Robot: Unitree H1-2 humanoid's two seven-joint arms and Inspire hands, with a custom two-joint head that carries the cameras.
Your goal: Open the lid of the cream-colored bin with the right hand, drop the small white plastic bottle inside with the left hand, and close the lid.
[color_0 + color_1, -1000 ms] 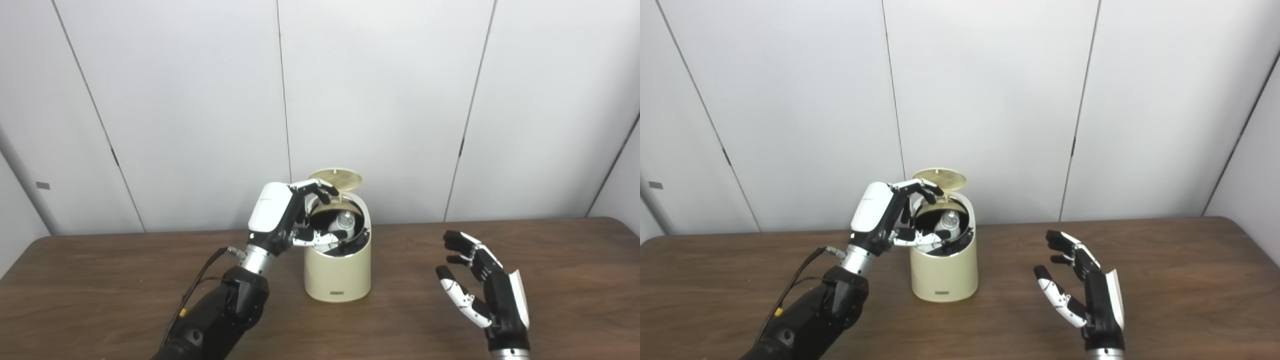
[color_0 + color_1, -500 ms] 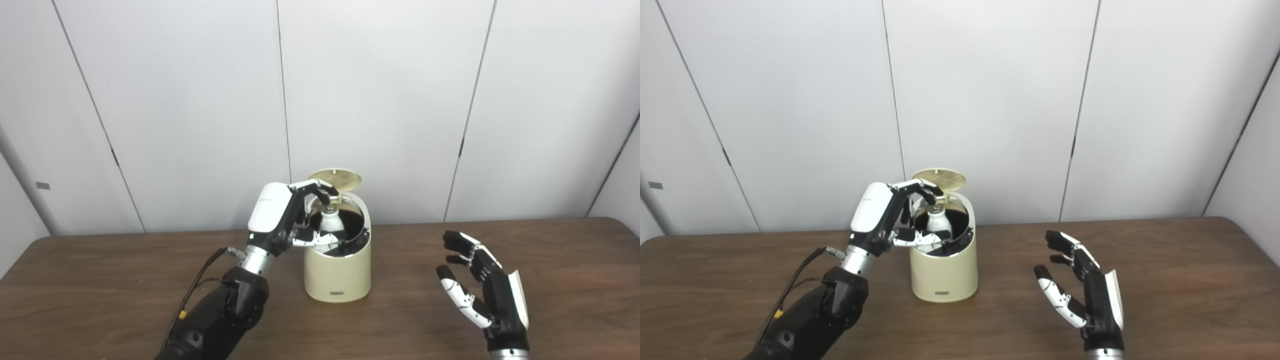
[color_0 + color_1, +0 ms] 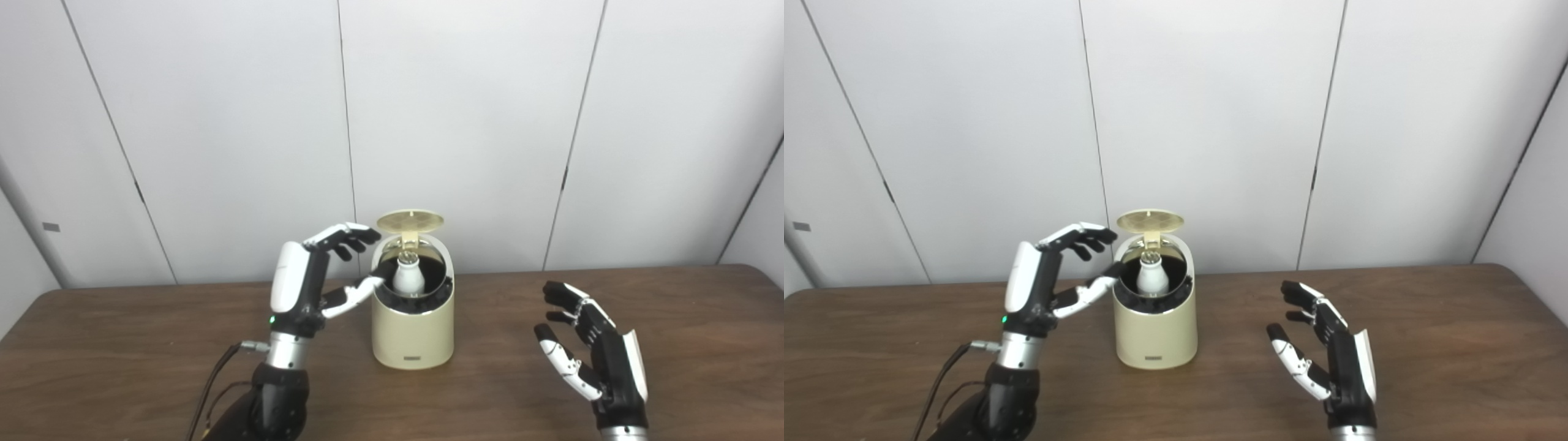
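The cream-colored bin (image 3: 413, 334) stands on the brown table with its round lid (image 3: 410, 221) tipped up at the back. The small white plastic bottle (image 3: 408, 275) stands upright inside the bin, its upper part showing through the dark opening. My left hand (image 3: 306, 275) is open just left of the bin, fingers spread, thumb tip near the rim, and it holds nothing. My right hand (image 3: 591, 352) is open and empty above the table, well to the right of the bin. The same scene shows in the right eye view, with the bin (image 3: 1155, 334) and the bottle (image 3: 1152, 277).
The brown table (image 3: 122, 343) reaches across the whole view, its far edge against a white panelled wall. A black cable (image 3: 214, 386) runs along my left forearm.
My left hand has let go of the bottle and drawn back to the left, out of the bin's opening. The bottle now stands upright in the bin. My right hand has not moved.
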